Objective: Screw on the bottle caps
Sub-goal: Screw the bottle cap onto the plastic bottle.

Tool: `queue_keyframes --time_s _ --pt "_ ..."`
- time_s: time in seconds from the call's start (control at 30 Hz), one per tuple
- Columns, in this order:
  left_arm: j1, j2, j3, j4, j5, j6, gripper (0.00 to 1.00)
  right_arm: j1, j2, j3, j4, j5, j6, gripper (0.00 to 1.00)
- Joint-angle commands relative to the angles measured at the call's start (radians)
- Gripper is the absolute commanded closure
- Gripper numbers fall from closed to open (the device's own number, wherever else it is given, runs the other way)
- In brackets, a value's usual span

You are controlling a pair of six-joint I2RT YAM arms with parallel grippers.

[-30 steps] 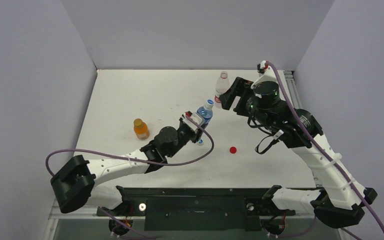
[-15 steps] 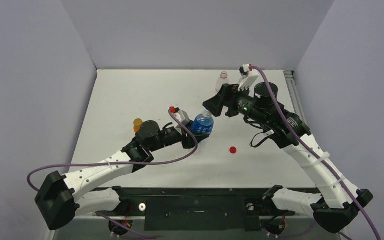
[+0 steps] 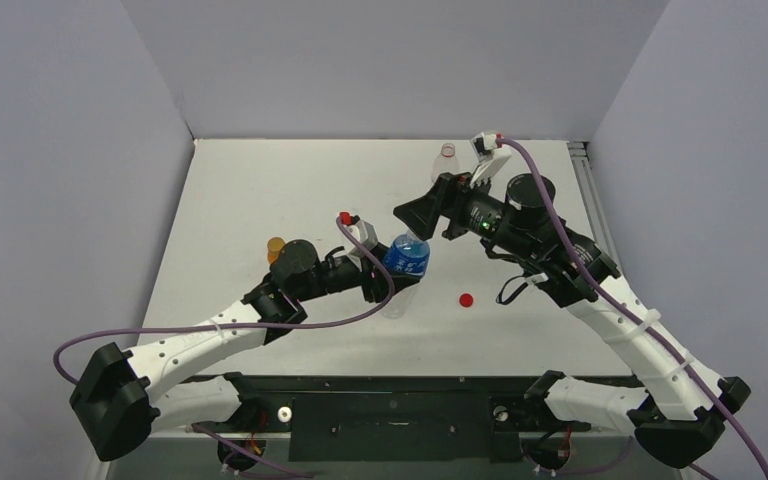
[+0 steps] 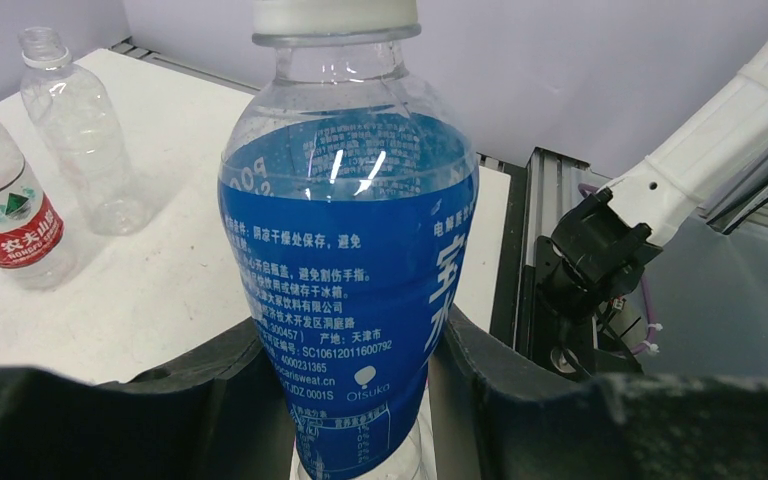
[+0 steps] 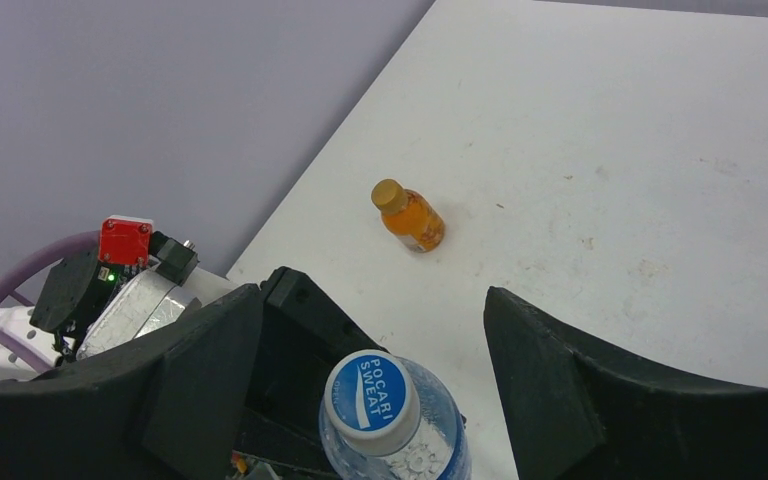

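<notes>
My left gripper (image 3: 392, 268) is shut on the blue-labelled bottle (image 3: 406, 257) and holds it upright; in the left wrist view the black fingers (image 4: 520, 390) clamp the lower label (image 4: 350, 260). A blue-and-white cap (image 5: 372, 392) sits on its neck. My right gripper (image 3: 412, 212) is open just above that cap, and in the right wrist view its fingers (image 5: 550, 380) stand on either side without touching it. A red cap (image 3: 466, 299) lies loose on the table. A small orange bottle (image 5: 408, 215) carries a gold cap.
A clear empty bottle (image 4: 75, 120) with no cap and a red-labelled bottle (image 4: 0, 215) stand at the back of the table, behind the right arm in the top view. The orange bottle (image 3: 276, 245) stands just behind the left arm.
The left arm has swung and brought the blue bottle upright in its grip. The right gripper has moved a little left to over the blue bottle's cap.
</notes>
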Motion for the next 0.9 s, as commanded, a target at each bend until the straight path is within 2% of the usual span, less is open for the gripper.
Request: queue_keyframes --time_s 0.0,0.37,0.87 --pt "0.012 -0.014 0.004 0.065 0.029 -0.023 1.0 0.017 -0.007 0.01 0.05 0.038 0.005 0.24" --pt "0.019 -0.004 0.008 0.074 0.046 -0.031 1.0 0.072 0.01 0.028 0.028 0.149 -0.002 0.3" --pt "0.035 0.008 0.013 0.097 0.065 -0.056 1.0 0.075 0.006 0.024 -0.001 0.142 -0.019 0.41"
